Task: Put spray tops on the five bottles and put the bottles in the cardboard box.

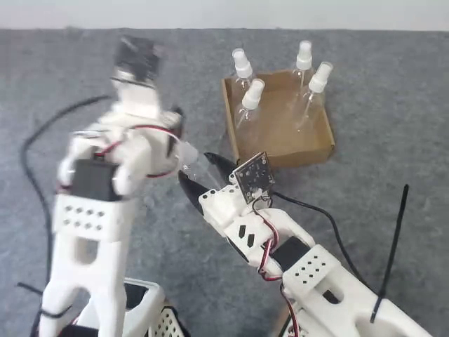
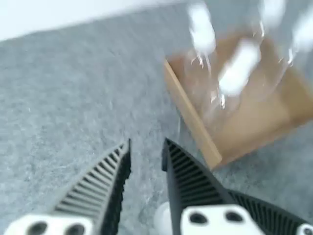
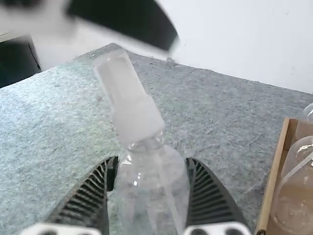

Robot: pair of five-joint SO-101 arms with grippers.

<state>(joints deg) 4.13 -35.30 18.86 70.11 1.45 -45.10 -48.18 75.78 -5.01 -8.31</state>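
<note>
Right claw (image 3: pixel 149 166) clamped on last bottle (image 3: pixel 146 200), tilted, spray top (image 3: pixel 128 105) on: looks ready for boxing. Left claw (image 2: pixel 145 147) parted, empty, close above. Bottle held just outside cardboard box (image 1: pixel 305 156); four capped bottles (image 1: pixel 250 105) stand inside.

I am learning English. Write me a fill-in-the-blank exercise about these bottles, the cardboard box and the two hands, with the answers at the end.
1. The cardboard box holds ____ standing bottles, each with a spray top.
2. The fifth bottle, also capped, is gripped by the ____ hand.
3. The left hand is open and holds ____.
4. The box stands on a ____ table cover.

Missing words: four; right; nothing; grey.
</note>
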